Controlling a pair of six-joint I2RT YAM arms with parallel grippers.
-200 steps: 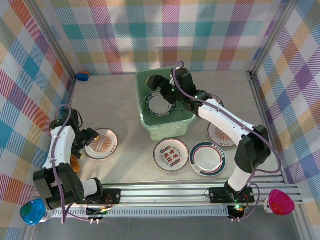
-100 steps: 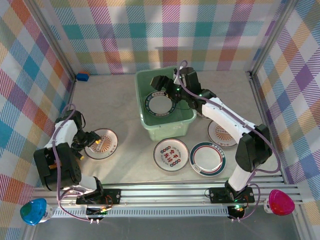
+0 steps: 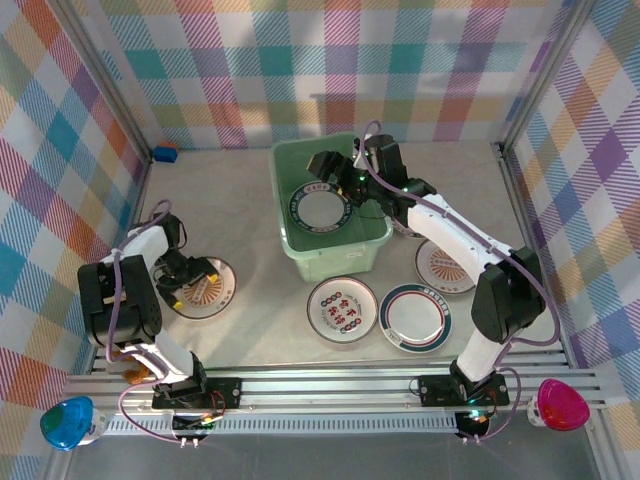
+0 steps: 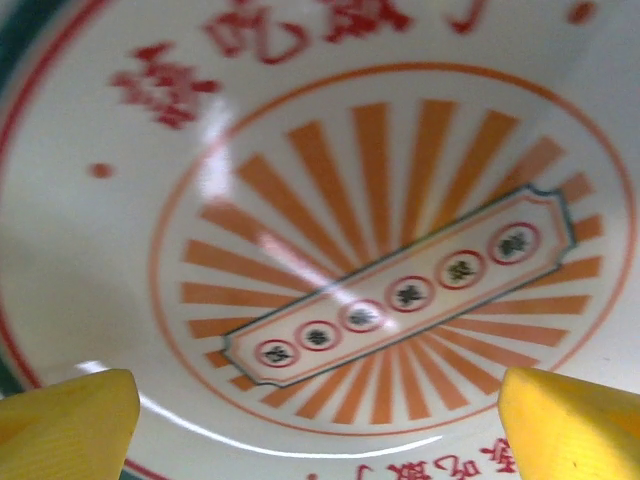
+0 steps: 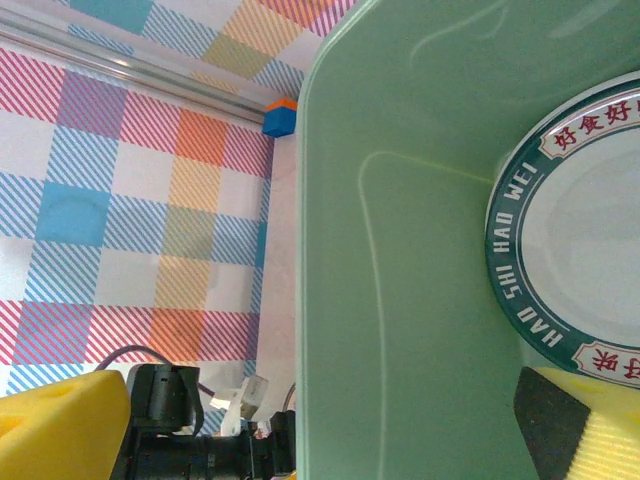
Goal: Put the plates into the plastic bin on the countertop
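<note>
Hovering low over the orange sunburst plate (image 3: 203, 289) at the left side of the counter (image 3: 225, 205), your left pincer (image 3: 188, 277) has its jaws spread wide and nothing in them. In the left wrist view its yellow fingertips (image 4: 65, 420) sit at the two bottom corners, with the plate's orange rays and small banner of red circles between and above them. Can't tell if the tips touch the plate. Your right pincer (image 3: 335, 172) is out over the plastic bin (image 3: 336, 262), jaws also fully apart and empty. In the right wrist view its yellow pads (image 5: 60, 430) sit far apart at the lower corners, with the bin's mint-green inside between them. The bin stands mid-counter, toward the back wall. One dark-green-rimmed plate (image 3: 318, 208) lies flat on the bin floor. Four more plates lie flat on the counter, one mostly hidden under your right arm. The red-patterned plate (image 3: 342, 309) is just in front of the bin. The green-ringed plate (image 3: 415, 317) is just beside it on the right. The orange-centred plate (image 3: 447, 270) is right of the bin, partly under your right arm. A small blue and orange block (image 3: 165, 154) sits at the far left corner against the plaid wall (image 3: 60, 150).
</note>
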